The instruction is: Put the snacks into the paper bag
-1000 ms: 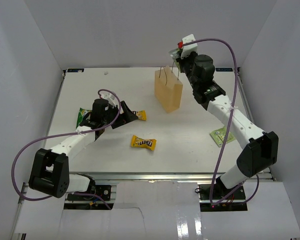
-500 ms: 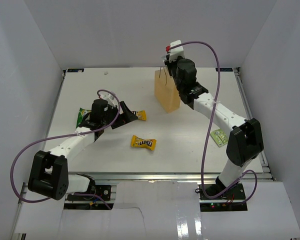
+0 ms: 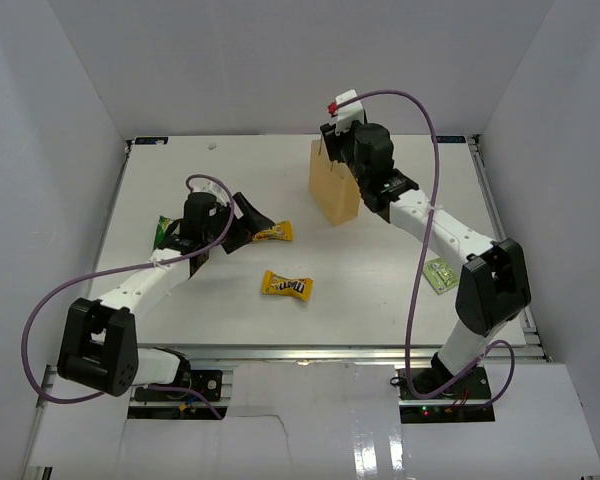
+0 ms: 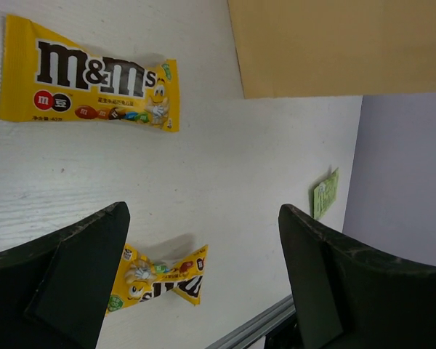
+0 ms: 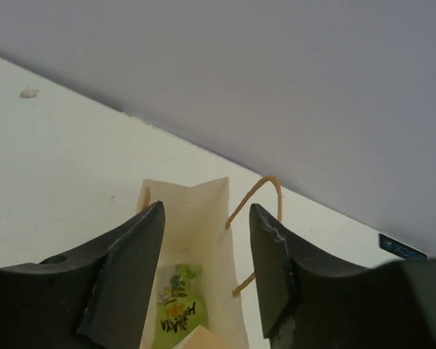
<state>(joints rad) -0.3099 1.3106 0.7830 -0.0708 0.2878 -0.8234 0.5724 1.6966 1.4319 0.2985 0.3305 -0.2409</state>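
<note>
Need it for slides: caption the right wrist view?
Right gripper, jaws open, over the paper bag with a green packet inside.

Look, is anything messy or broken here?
Nothing is broken or spilled. The paper bag stands upright with a green packet inside. The only mess is what lies about on the table: two yellow packs in the middle, one green packet at the right and another beside the left arm.
</note>
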